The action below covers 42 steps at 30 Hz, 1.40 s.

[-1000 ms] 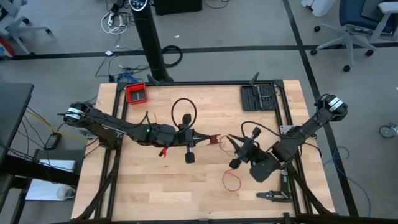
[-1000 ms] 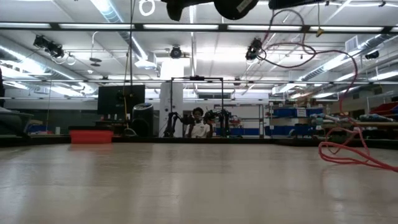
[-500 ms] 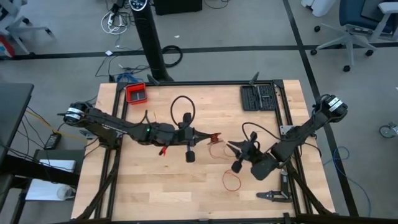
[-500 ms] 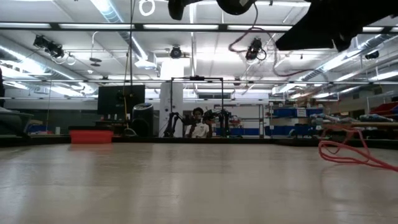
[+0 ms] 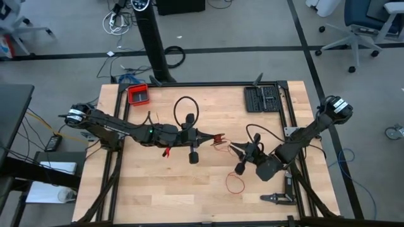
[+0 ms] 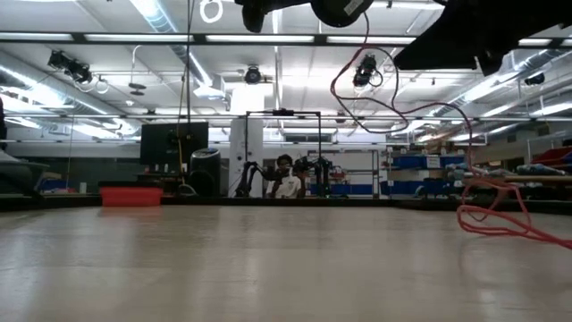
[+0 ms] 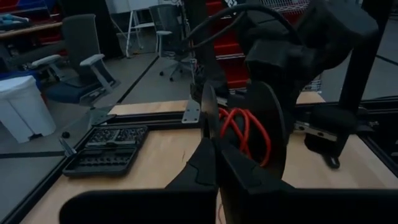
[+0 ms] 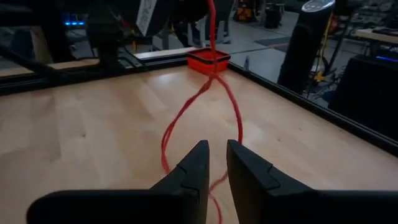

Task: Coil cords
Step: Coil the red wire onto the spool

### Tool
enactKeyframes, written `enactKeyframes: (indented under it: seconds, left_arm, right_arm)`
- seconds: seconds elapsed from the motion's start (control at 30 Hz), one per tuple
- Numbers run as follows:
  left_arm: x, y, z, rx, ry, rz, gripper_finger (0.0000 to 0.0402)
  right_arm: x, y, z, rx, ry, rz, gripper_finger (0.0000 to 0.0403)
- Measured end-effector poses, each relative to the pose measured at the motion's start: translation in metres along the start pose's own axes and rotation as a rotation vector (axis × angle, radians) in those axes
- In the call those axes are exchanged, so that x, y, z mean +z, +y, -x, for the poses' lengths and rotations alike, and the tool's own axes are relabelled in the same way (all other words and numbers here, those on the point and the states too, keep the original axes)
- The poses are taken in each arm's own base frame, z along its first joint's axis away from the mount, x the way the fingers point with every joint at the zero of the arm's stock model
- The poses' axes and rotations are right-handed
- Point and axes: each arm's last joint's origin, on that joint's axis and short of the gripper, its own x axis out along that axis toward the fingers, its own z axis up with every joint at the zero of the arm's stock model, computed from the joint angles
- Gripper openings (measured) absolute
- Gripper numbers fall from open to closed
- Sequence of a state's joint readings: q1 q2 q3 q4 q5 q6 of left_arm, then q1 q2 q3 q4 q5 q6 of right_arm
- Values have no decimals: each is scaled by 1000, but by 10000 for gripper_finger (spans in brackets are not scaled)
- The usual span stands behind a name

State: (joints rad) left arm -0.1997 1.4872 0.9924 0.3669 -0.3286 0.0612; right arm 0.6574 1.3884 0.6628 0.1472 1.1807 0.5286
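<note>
Tabletop (image 5: 158, 189) pale wood, matt, smooth, framed by black metal rails. Cord (image 8: 186, 118) thin, red, slightly glossy plastic. Red tray (image 5: 138, 94) plastic-looking, far-left corner. Gripper fingers (image 8: 193, 171) matt black.

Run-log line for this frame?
left hand: shut on spool of thin red cord | right hand: open, beside cord | loose loop on wooden table
</note>
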Motion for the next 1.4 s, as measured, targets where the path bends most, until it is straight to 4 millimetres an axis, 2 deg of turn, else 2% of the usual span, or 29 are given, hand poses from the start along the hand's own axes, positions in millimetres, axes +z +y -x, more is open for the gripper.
enactKeyframes:
  seconds: [0.37,0.63,0.77,1.4]
  left_arm:
    - [0,0,0,0,-1,1,5]
    - [0,0,0,0,1,0,5]
    - [0,0,0,0,3,4,5]
    - [1,0,0,0,-9,24,5]
  right_arm:
    - [13,0,-12,-3,-41,72,59]
    - [24,9,-2,69,-110,243,58]
    - [24,8,-1,21,-119,297,58]
    - [22,-4,-27,17,-53,355,54]
